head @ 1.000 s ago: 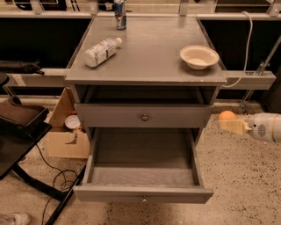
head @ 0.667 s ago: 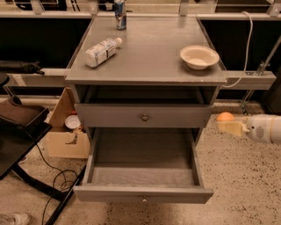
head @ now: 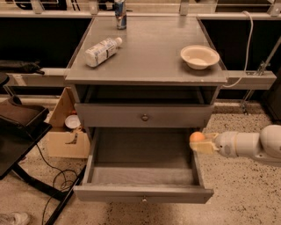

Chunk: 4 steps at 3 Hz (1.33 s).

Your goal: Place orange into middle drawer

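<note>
The orange (head: pixel 197 136) is small and round and sits between the fingers of my gripper (head: pixel 199 143). The gripper reaches in from the right on a white arm (head: pixel 248 144) and is shut on the orange. The middle drawer (head: pixel 145 154) is pulled wide open and its grey inside holds nothing; its knob (head: pixel 144 200) shows on the front panel. The orange hangs right at the drawer's right side wall, about halfway back, a little above the rim. The matching drawer above (head: pixel 144 117) is partly open.
On the cabinet top lie a plastic bottle (head: pixel 102 51) on its side, a cream bowl (head: pixel 199 56) at the right and a can (head: pixel 120 9) at the back. A cardboard box (head: pixel 66 134) and a black stand (head: pixel 19 125) with cables are on the floor at the left.
The gripper with the orange has moved left and down, from out beside the cabinet to the right wall of the open drawer. The drawer and the things on top have not moved.
</note>
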Each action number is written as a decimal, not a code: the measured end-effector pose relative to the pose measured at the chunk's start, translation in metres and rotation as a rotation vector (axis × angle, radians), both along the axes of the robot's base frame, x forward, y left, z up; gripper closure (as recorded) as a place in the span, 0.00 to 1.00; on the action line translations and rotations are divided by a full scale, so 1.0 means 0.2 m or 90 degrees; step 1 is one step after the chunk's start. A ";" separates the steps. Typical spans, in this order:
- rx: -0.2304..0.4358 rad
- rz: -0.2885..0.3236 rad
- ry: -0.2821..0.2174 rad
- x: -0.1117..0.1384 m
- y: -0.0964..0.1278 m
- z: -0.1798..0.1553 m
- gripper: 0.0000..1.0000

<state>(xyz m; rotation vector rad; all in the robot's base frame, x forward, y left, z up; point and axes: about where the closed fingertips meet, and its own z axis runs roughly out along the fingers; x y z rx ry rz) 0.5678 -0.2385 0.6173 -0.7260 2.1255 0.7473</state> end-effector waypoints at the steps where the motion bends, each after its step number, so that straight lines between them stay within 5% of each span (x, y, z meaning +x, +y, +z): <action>1: -0.009 0.098 0.000 -0.04 0.18 -0.46 1.00; 3: -0.007 0.170 -0.009 -0.13 0.37 -0.86 1.00; 4: -0.045 0.192 0.010 -0.20 0.46 -1.10 1.00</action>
